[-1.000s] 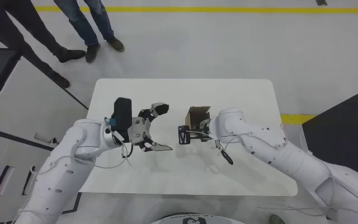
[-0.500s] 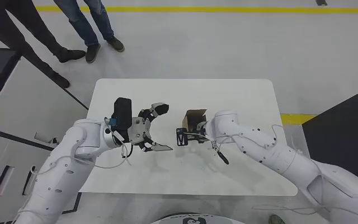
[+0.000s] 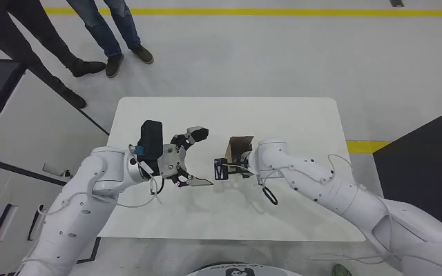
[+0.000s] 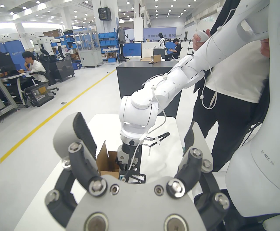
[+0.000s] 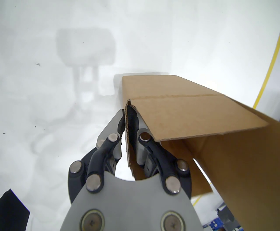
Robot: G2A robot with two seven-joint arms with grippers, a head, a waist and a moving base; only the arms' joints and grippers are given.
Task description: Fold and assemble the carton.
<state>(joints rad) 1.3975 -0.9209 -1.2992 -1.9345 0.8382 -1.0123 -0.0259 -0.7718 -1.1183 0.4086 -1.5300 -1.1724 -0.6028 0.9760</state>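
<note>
pale grey floor (image 3: pixel 276 55) with yellow line (image 3: pixel 207 11), white table (image 3: pixel 290 114)

Open industrial robotics lab hall. White work table (image 3: pixel 297 117) on pale grey floor, yellow floor line (image 3: pixel 207 11) at 12 o'clock of it. Beyond: racks of blue bins (image 4: pixel 105 36), glass-walled cabinet (image 4: pixel 87 50), hanging monitor (image 4: pixel 104 13), ceiling spotlights (image 4: pixel 75 11), black counter (image 4: pixel 140 74).

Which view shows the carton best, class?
The right wrist view: the carton is close, with one wall pinched in the right gripper. The top view shows it small, from above; the left wrist view gives a flap and some of the inside.
</note>
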